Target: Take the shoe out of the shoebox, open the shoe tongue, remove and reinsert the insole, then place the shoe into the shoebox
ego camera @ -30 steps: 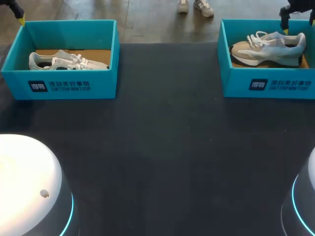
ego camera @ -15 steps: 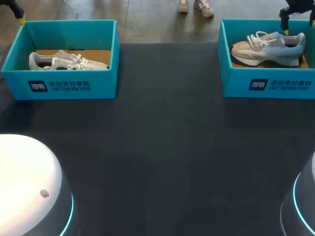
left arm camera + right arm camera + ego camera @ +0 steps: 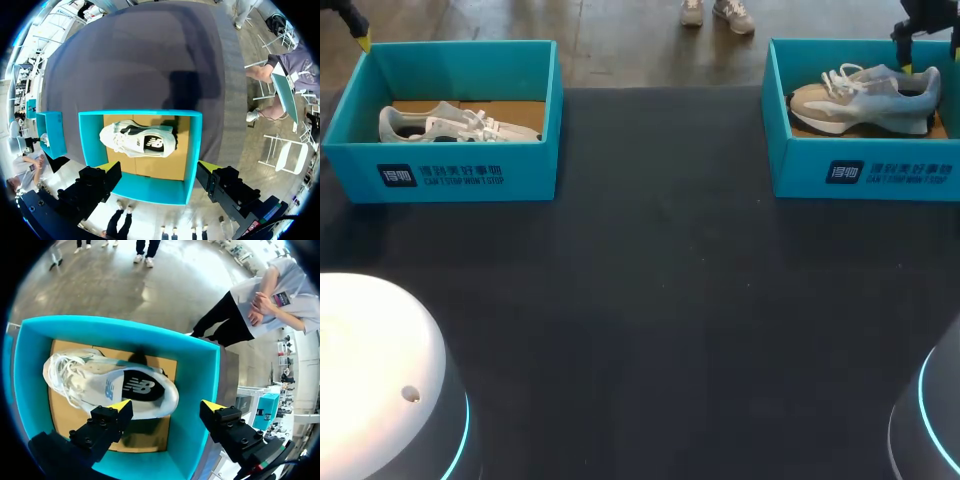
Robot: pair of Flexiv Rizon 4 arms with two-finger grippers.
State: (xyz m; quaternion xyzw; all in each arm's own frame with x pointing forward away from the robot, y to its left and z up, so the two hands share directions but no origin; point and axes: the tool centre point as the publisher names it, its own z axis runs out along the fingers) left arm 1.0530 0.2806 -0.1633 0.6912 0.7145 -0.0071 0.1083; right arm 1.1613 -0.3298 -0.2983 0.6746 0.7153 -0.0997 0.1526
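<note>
Shoe (image 3: 110,385) upright in the shoebox (image 3: 200,365), not yet gripped
My right end effector (image 3: 166,405) hangs over its heel, fingers apart; my left end effector (image 3: 158,166), also apart, hangs over another box. Coming down, one finger could catch the cardboard wall.

Head: high behind, down over table (image 3: 660,300). Wrists: close above left shoebox (image 3: 145,194), right shoebox (image 3: 197,390); head shares both.

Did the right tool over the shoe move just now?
Yes, a little. In the head view the right tool has shifted slightly rightward along the right shoebox's far wall, dipping nearer the shoe.
</note>
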